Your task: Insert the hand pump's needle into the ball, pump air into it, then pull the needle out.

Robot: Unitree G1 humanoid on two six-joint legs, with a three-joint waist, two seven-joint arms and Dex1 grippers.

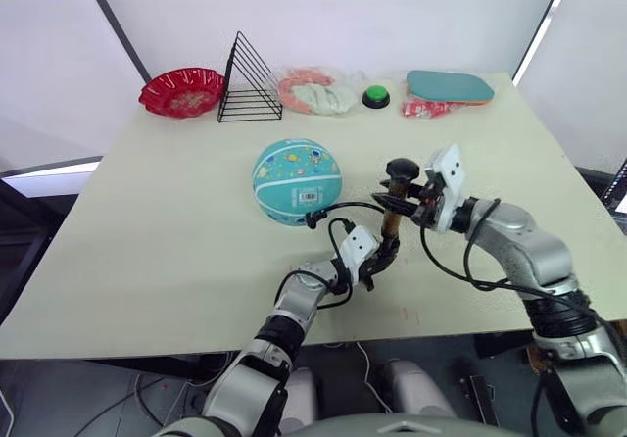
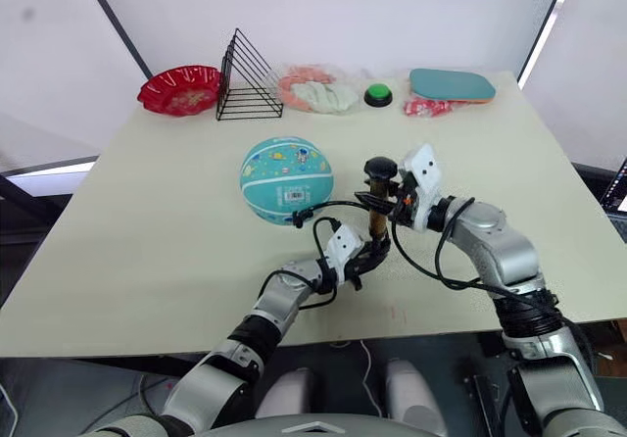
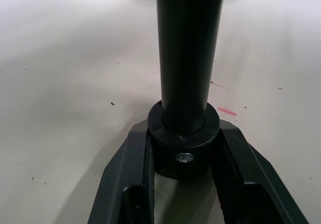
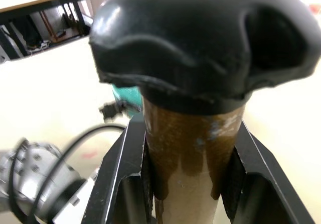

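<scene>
Just in front of the ball (image 1: 297, 180), pump (image 1: 392, 217) standing upright, left claw (image 1: 375, 261) clamped on its base cap, right claw (image 1: 416, 205) clamped below the handle, hose (image 1: 343, 208) arching back toward the ball.

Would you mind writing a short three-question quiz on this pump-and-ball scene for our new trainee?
1. True or false: the hand pump is lying flat on the table.
2. Which part of the pump does the left tool grip? A) the handle B) the bottom end cap C) the hose
3. Fill in: the right tool is closed on the barrel just under the black ____.

Key:
1. False. It stands upright, held by both tools, beside the ball.
2. B. The left wrist view shows the fingers either side of the black cap with its screw.
3. Handle.
</scene>
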